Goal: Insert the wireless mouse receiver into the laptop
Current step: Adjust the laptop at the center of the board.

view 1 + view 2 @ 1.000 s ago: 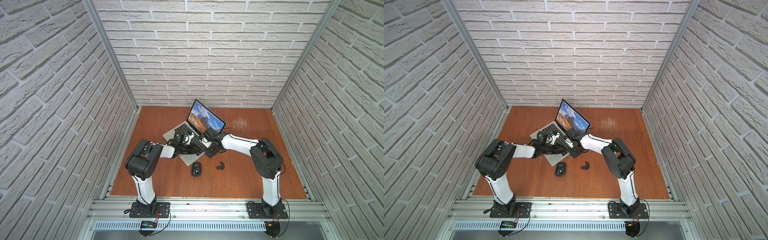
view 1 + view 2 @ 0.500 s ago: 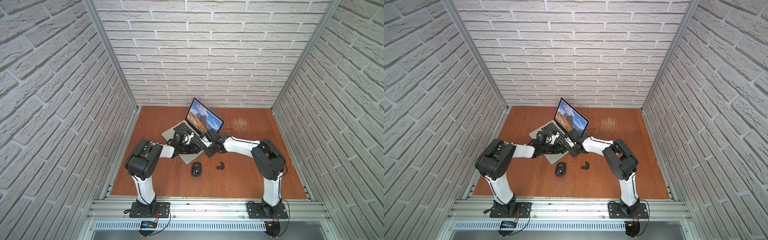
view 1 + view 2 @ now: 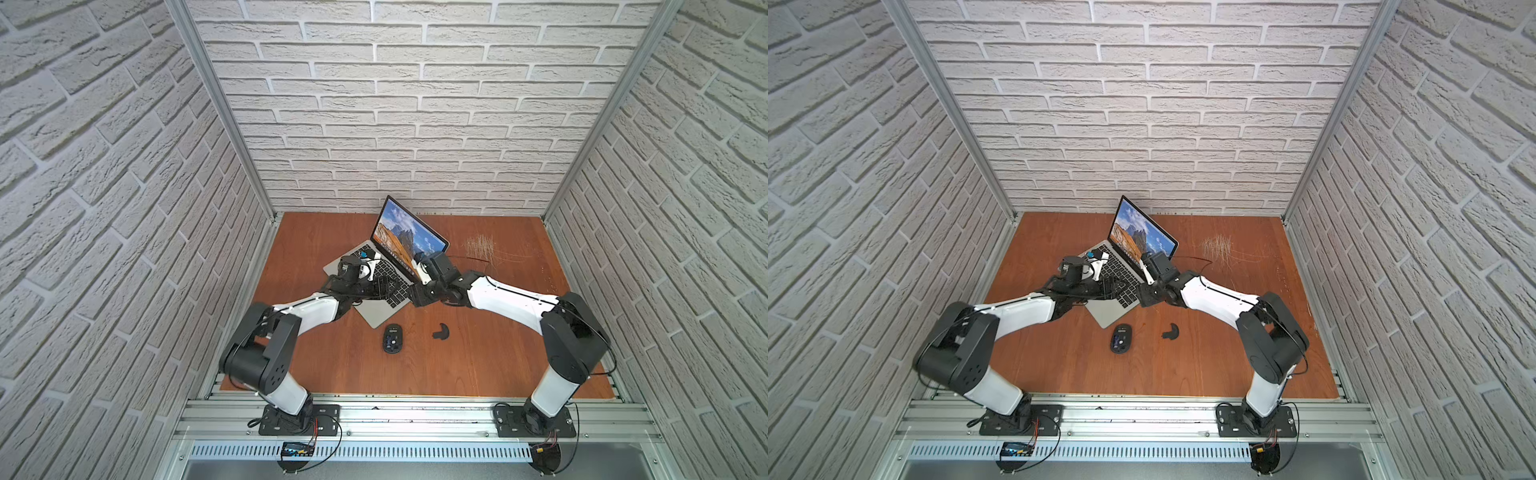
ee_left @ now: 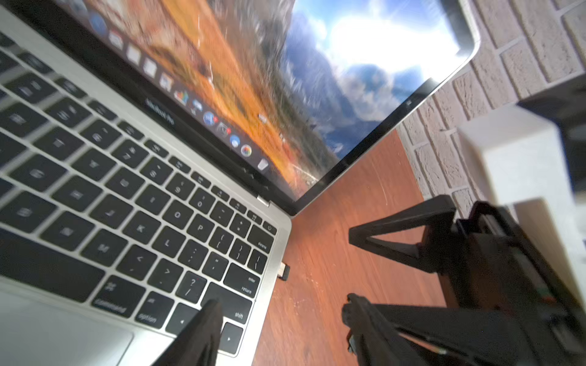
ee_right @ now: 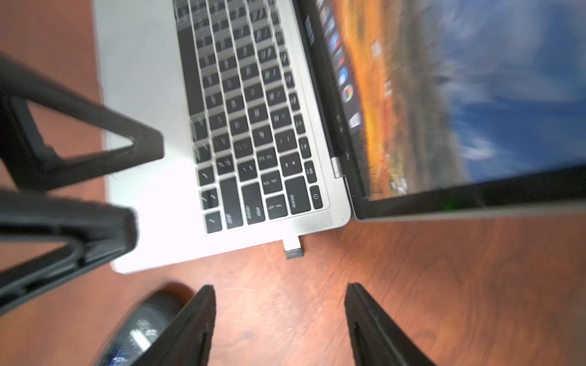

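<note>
At the laptop's right edge, beside the return key, you see the receiver sticking out of the side. Some of its metal shows, and its black cap is over the table. Your right gripper sits just short of it, fingers spread, holding nothing. Your left gripper, also spread and empty, is over the palm rest near that edge.
</note>
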`<state>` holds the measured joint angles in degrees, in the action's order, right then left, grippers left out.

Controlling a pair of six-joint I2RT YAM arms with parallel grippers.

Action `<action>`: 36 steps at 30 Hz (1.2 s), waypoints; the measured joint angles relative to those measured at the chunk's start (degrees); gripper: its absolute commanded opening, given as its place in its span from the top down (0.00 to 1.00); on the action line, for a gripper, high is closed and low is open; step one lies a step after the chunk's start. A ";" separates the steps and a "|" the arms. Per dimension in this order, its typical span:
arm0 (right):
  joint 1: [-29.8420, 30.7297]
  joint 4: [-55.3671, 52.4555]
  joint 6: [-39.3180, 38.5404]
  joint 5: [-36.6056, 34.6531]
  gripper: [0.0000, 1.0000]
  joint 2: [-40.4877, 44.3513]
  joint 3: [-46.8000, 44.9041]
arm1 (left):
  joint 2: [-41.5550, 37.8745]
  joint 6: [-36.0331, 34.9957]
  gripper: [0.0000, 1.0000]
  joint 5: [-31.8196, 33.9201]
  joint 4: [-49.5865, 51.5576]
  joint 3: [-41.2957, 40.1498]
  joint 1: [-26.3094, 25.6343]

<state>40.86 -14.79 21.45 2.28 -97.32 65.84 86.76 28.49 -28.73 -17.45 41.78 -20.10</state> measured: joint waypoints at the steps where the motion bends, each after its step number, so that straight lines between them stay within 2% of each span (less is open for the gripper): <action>1: 0.00 0.42 2.89 0.11 0.31 1.03 -0.72 | -2.12 0.24 0.20 1.25 0.44 -0.72 0.07; 6: 0.09 5.90 18.01 2.93 0.33 1.86 -7.37 | -11.45 2.19 0.10 6.56 3.72 -6.95 2.40; 13: 0.70 11.32 29.27 5.99 0.40 -3.50 -10.86 | -18.40 6.16 0.06 9.29 10.36 -16.94 6.86; 24: 0.74 19.89 33.51 5.35 0.58 -9.25 -8.79 | -20.31 9.09 0.06 9.14 11.67 -21.38 7.08; 36: 0.28 25.86 33.77 3.54 0.64 -11.85 -8.33 | -13.29 9.05 0.07 5.11 3.34 -21.24 7.06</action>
<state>41.15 11.07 55.22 5.82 -109.16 57.52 73.47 37.54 -23.62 -14.11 20.53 -13.04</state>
